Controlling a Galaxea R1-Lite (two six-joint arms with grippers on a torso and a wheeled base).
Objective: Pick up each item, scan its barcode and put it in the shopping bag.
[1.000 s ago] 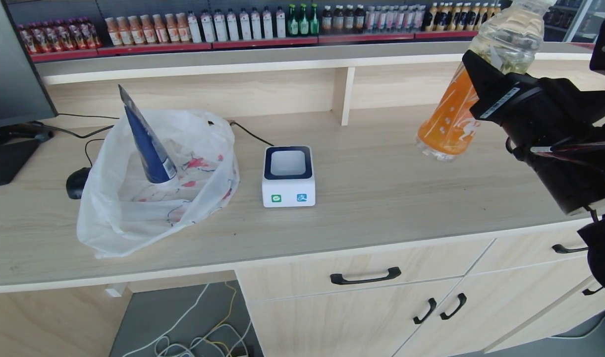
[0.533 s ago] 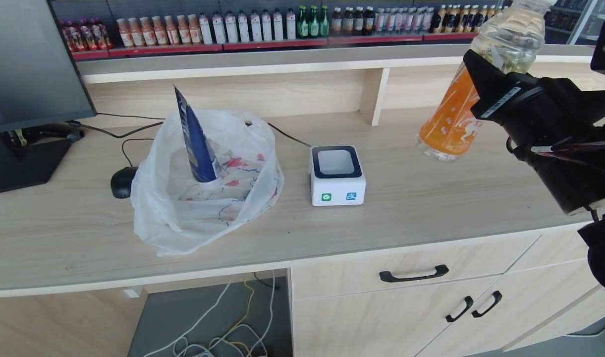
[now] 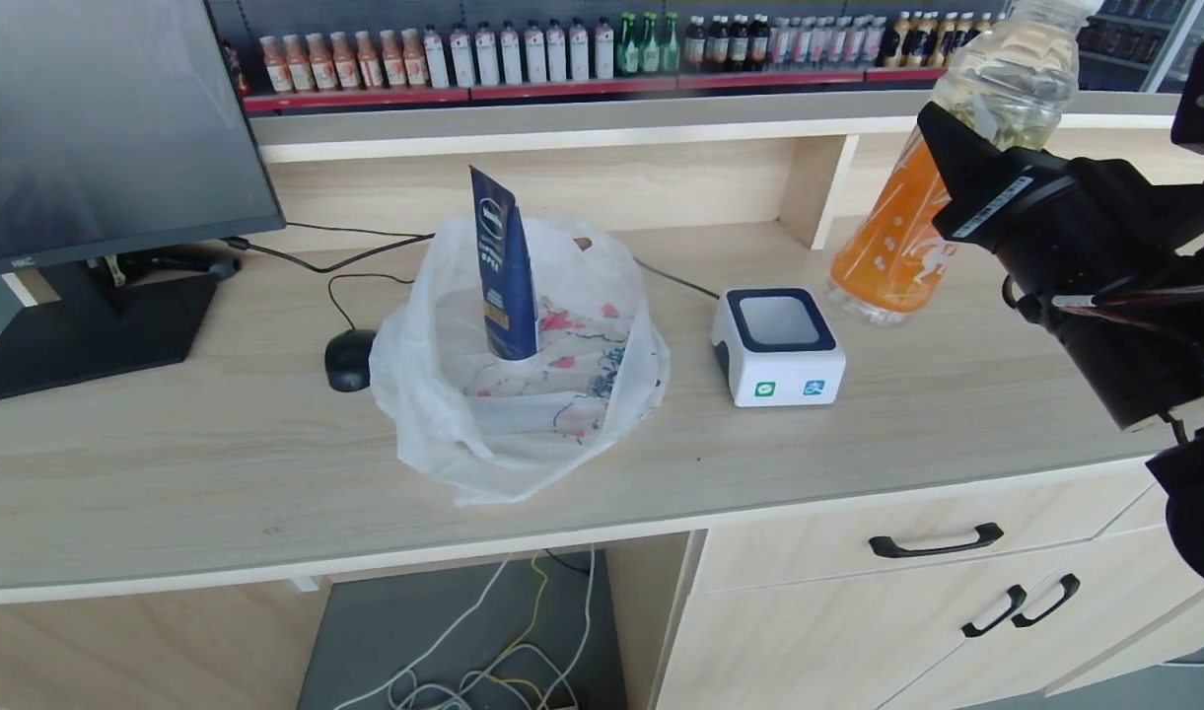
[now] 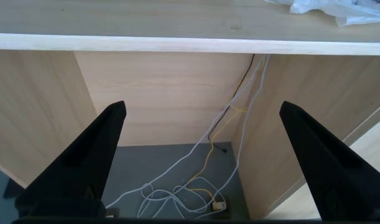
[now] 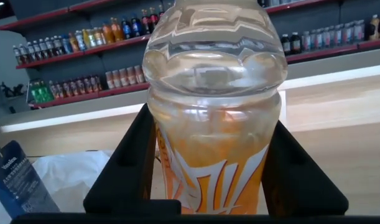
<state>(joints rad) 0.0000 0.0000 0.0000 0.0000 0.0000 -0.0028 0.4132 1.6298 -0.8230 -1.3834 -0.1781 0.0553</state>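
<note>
While our left end effector (image 4: 202, 109) hangs low before the desk (image 3: 217, 463) with its jaws spread wide and empty, facing the cables (image 4: 190, 186) underneath, the work sits with the other arm. Along the desk from the left we see a dark monitor (image 3: 108, 118), a black mouse (image 3: 349, 359), then the white shopping bag (image 3: 562, 414) lying open with a blue tube (image 3: 504, 266) standing upright inside. Just right of the bag sits the white scanner (image 3: 779, 345), window up. Further right our right end effector (image 3: 971, 138) is clamped on the orange-labelled bottle (image 3: 897, 237) around its upper half; the bottle is tilted, base lowest, near the scanner but not over its window.

Over the last second the whole head view has slid: monitor, bag and scanner sit further right in the picture together, while bottle and arm keep their place in it. We read that as our own camera moving, not the things. The upshot is that the scanner now lies close beside the bottle. We judge the tube already bagged and the bottle between pickup and scan: its barcode must next face the window, and only then does it go into the bag
</note>
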